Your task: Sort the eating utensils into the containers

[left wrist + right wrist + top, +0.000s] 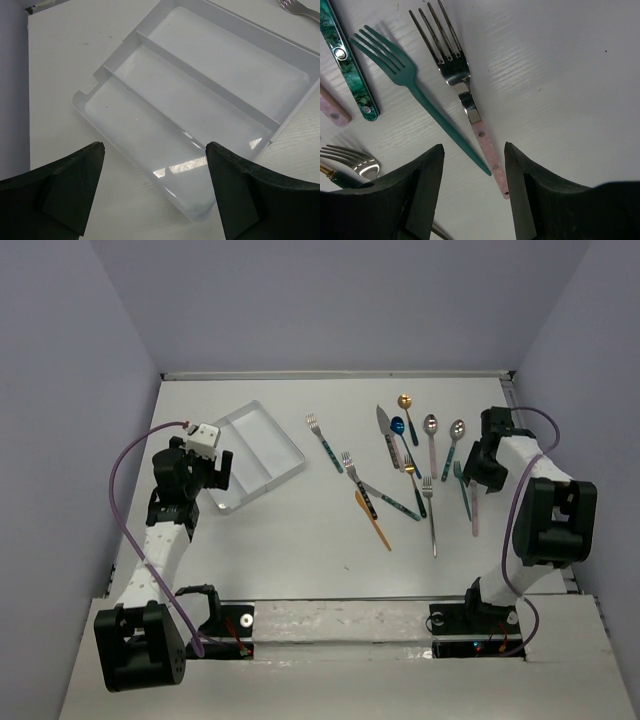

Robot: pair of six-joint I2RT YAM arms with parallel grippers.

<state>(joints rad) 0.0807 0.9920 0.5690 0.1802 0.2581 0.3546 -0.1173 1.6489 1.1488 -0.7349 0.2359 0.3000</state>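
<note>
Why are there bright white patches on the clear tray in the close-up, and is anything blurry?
Left wrist view: those patches are glare, light bouncing off the tray near its close end. Right wrist view: the pink-handled fork and teal fork look sharp, with only soft shadows. Top external view: evenly lit, no harsh glare.

- Left wrist view, upper right corner: a fork [299, 7] shows only its head and part of its neck.
- Same view: the tray [210, 84] loses its right corner past the frame edge.
- Right wrist view, upper left: a green marbled handle [349, 70] has its head cut off.
- Left edge: a pink handle [332, 114] shows just its end.
- Lower left: a silver fork [357, 162] has its handle hidden behind the right gripper [472, 150].
</note>
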